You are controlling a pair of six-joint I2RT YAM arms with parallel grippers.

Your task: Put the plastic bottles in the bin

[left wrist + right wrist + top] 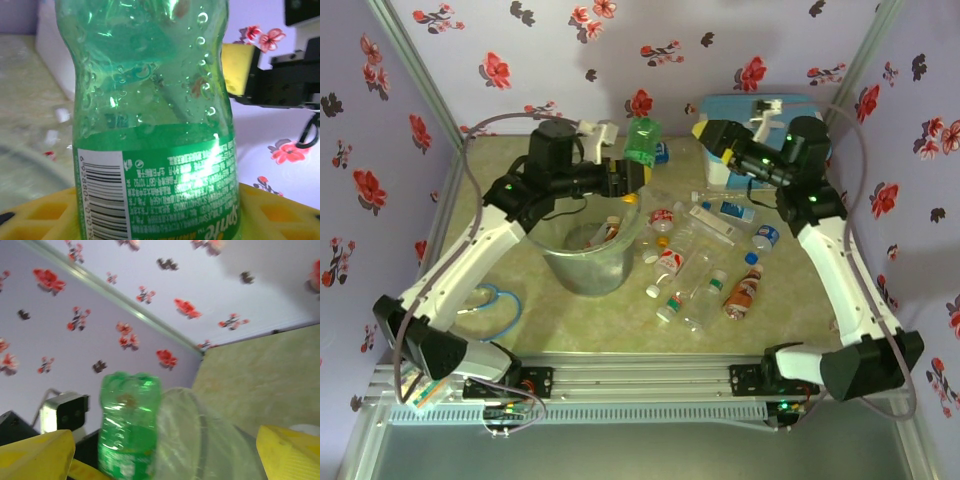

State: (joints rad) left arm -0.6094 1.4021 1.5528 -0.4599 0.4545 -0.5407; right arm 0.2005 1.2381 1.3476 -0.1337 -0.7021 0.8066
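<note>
so the loose plastic bottles (705,260) were lying in a heap on the table just right of the bin (582,278), with a couple looking like they were already inside it. The one that mattered was the green bottle (642,140). The left gripper (630,172) was clamped round its labelled part, long axis roughly vertical, up above the bin's far-right rim rather than square over the mouth. So the opening sat below it and a bit to the near-left, probably a short pull back before any drop. Further right of the bin, the right gripper (707,138) hung near that bottle, jaws spread wide, holding nothing
</note>
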